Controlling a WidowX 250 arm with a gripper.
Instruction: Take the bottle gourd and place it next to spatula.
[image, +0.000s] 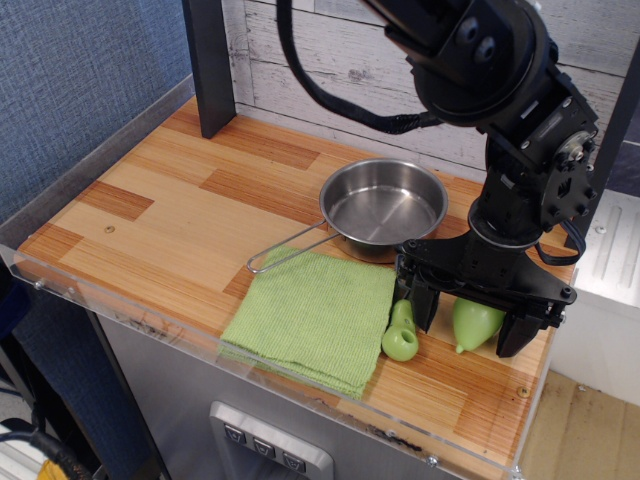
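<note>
Sitting empty — steel pan (384, 207) behind bottle gourd (475, 322).

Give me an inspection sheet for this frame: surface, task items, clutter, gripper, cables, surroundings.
Surface: wooden tabletop with a clear front edge strip.
Task items: bottle gourd lies on the wood at the right, between the gripper fingers; spatula, only its green handle showing, lies just left of it, by the cloth's right edge.
Clutter: green cloth at front centre; steel pan behind it, its wire handle reaching over the cloth's back edge.
Gripper: gripper low over the gourd, fingers spread apart, open.
Cables: black cable looping from the arm.
Surroundings: white plank wall behind, blue wall at left, black post.
</note>
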